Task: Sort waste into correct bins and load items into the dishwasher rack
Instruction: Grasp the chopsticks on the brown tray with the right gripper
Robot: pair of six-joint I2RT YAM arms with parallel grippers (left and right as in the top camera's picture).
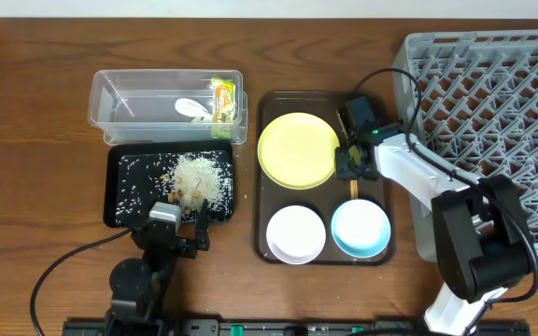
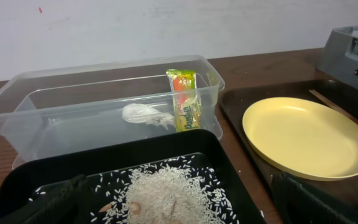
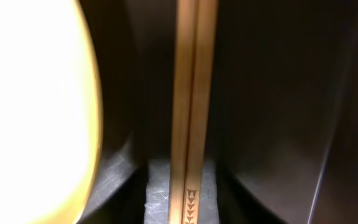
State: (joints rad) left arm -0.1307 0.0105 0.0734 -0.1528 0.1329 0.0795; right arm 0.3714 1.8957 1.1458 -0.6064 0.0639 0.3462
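My right gripper (image 1: 353,171) was low over the brown serving tray (image 1: 271,105), just right of the yellow plate (image 1: 298,150), with the chopsticks (image 3: 192,93) running straight down the middle of my wrist view between my two dark fingers (image 3: 120,193). From that close I could not tell whether I was pinching the chopsticks or only straddling them; from above, their lower end stuck out below my fingers, toward the blue bowl (image 1: 361,228). The white bowl (image 1: 296,233) sat beside the blue one at the near end of the same tray. The grey rack (image 1: 493,103) stood to the right of the tray, behind my arm. My left gripper (image 2: 179,186) was spread wide at the near edge of the black tray (image 1: 120,187), one finger (image 2: 61,199) at each lower corner of that wrist view, holding nothing. The rice (image 1: 199,177) lay heaped and scattered in the black tray. Behind it, in the clear tub (image 1: 166,105), the green-and-yellow wrapper (image 2: 185,99) leaned against the right end wall and the white scrap (image 2: 145,114) lay on the tub floor just beside it.
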